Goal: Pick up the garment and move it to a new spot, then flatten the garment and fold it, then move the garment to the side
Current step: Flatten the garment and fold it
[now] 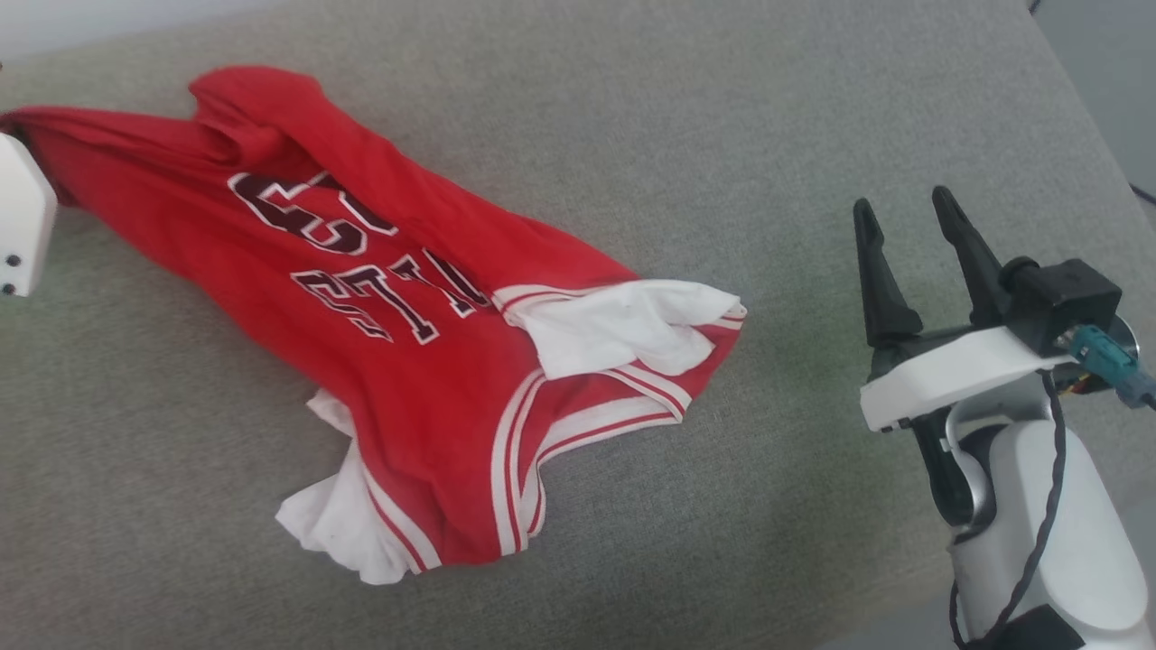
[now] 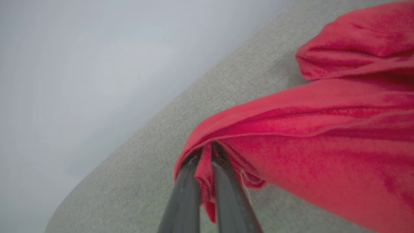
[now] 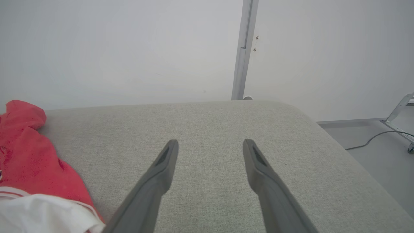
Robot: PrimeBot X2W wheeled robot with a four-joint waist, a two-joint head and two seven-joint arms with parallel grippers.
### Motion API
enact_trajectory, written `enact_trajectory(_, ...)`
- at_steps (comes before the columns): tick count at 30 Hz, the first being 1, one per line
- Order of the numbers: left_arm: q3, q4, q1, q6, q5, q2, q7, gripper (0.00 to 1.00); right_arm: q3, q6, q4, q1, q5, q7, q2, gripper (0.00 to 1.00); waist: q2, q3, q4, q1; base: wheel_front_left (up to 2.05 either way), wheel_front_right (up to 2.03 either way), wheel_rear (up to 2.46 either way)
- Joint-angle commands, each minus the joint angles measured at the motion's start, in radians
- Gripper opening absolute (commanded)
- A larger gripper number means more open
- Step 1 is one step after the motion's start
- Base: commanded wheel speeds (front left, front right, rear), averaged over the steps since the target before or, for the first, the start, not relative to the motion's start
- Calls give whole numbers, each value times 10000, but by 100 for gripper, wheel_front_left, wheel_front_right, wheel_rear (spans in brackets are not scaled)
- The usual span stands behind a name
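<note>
The garment (image 1: 379, 343), a red jersey with white sleeves, striped trim and dark lettering, lies crumpled across the grey cushion's left half. Its far left corner is pulled taut towards my left arm's white housing (image 1: 23, 217) at the left edge. In the left wrist view my left gripper (image 2: 205, 152) is shut on a pinched fold of the garment (image 2: 307, 139). My right gripper (image 1: 905, 209) hovers open over bare cushion to the right of the jersey, fingers apart with nothing between them. Its wrist view shows my right gripper (image 3: 210, 145) and the garment (image 3: 29, 158) at lower left.
The grey fabric cushion (image 1: 722, 135) spreads wide to the right and behind the jersey. Its rounded far edge (image 3: 291, 108) meets a pale wall with a vertical post (image 3: 242, 48). A cable (image 3: 372, 139) lies on the floor to the right.
</note>
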Motion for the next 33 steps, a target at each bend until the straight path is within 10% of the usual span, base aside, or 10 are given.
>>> enact_trajectory(1, -42, 218, -248, 107, 246, 49, -239, 0, 59, 1, -16, -155, 91, -65, 27, 100, -1, 298, -181, 0, 0, 0, 0)
enact_trajectory(10, 236, 1280, -240, -87, -287, -473, -459, 0, 351, 1, 132, -440, 192, -202, 29, 100, -1, 659, -308, 0, 0, 0, 0)
enact_trajectory(12, 229, 1369, -209, -164, -287, -626, -534, 45, 296, 1, 142, -429, 93, -198, 29, 100, -1, 589, -172, 0, 0, 0, 0)
enact_trajectory(13, 304, 1367, -205, -222, -441, -726, -584, 95, 282, 1, 151, -419, 37, -183, 29, 100, -1, 540, -91, 0, 0, 0, 0)
enact_trajectory(14, 336, 1365, -170, -250, -544, -849, -609, 100, 248, 1, 155, -401, 3, -159, 30, 100, -1, 476, 6, 0, 0, 0, 0)
enact_trajectory(33, 1070, -467, 1905, -91, -1944, -869, -3199, 100, 1268, 1, 103, 576, 542, 1583, -738, 100, -1, -1818, 2304, 0, 0, 0, 0)
